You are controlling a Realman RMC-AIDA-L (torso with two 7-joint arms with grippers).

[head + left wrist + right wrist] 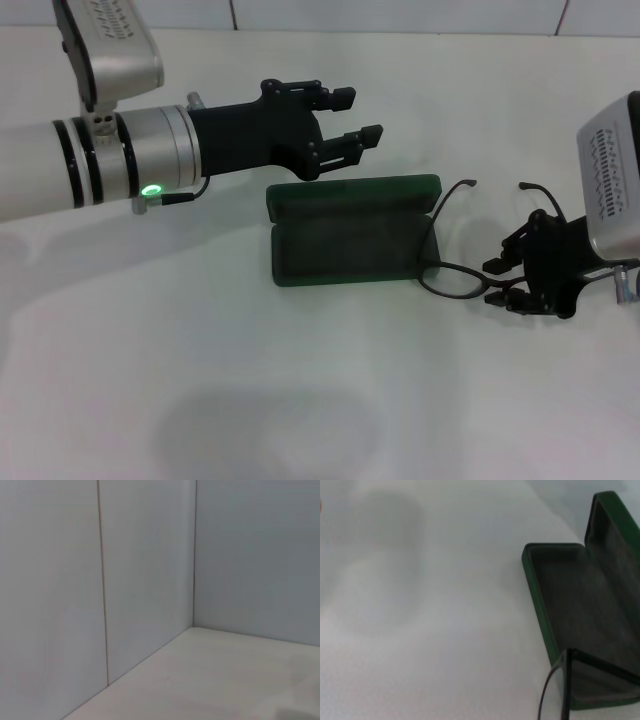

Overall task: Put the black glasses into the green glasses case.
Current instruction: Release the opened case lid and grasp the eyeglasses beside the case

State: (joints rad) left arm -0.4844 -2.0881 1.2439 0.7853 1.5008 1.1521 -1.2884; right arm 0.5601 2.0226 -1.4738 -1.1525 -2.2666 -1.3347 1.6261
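Observation:
The green glasses case [345, 245] lies open in the middle of the table, with its lid [352, 193] raised at the far side and its dark inside showing. The black glasses [455, 281] are just off the case's right end, one lens near the case's corner and the temple arms [448, 196] pointing away. My right gripper [495, 283] is closing on the frame beside that lens. In the right wrist view the case [570, 615] fills the right side, with the glasses frame [566, 680] in front of it. My left gripper [358, 116] hovers open behind the case's lid, holding nothing.
The white table [250, 400] stretches bare in front of and to the left of the case. The left wrist view shows only grey wall panels [145, 580] and a table corner [215, 670].

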